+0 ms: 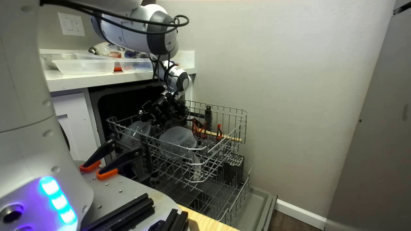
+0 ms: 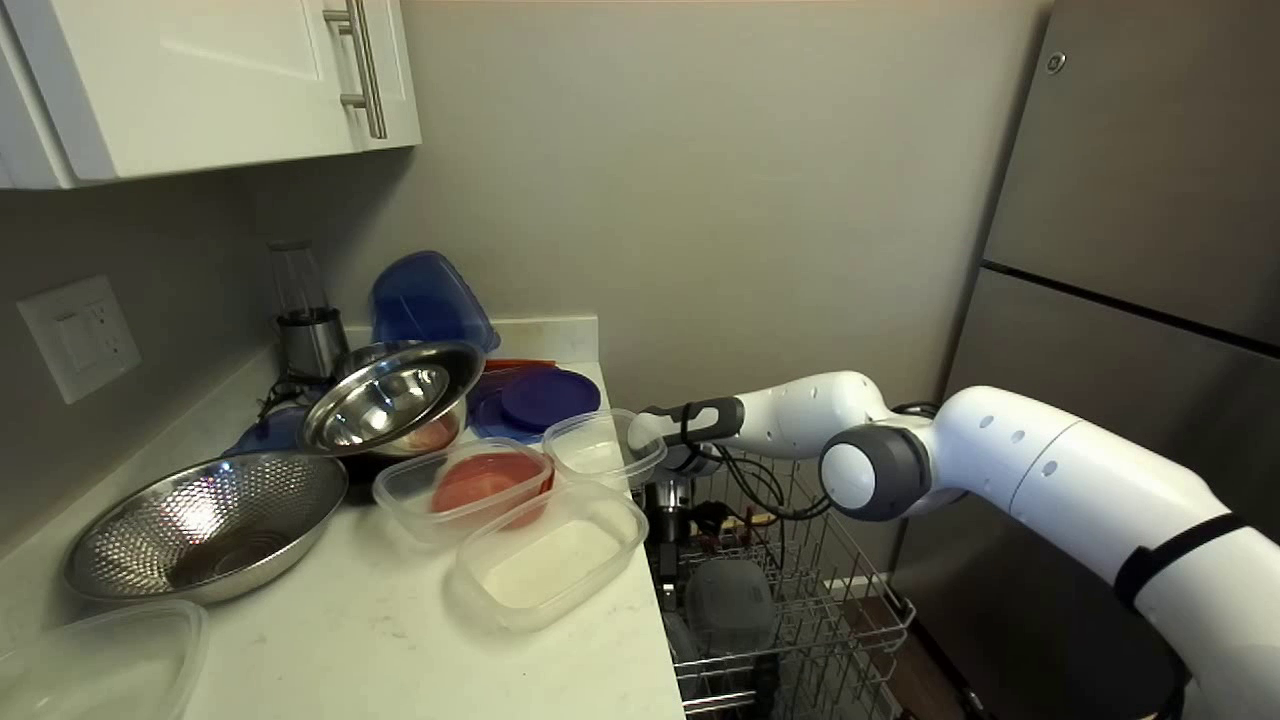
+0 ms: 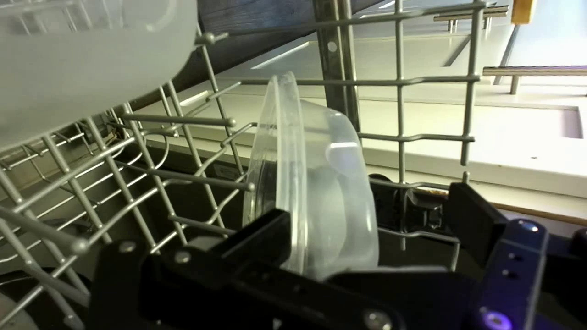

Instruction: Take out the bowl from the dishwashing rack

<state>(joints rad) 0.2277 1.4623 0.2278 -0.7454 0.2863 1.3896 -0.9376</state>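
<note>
Tool (image 3: 372, 227) fingers stand spread apart at the dishwashing rack (image 3: 400, 110). The bowl (image 3: 328, 183) rests on its side among the rack's wires, its body showing between the fingers in the wrist view; one finger overlaps the rim, though whether it touches I cannot tell, and a gap separates the other from the base. A larger pale dish (image 3: 91, 78) sits near the bowl in the rack. In an exterior view, the counter (image 2: 400, 640) carries a steel colander (image 2: 150, 530), a tilted steel mixing bowl (image 2: 390, 400) and clear plastic containers (image 2: 600, 585).
</note>
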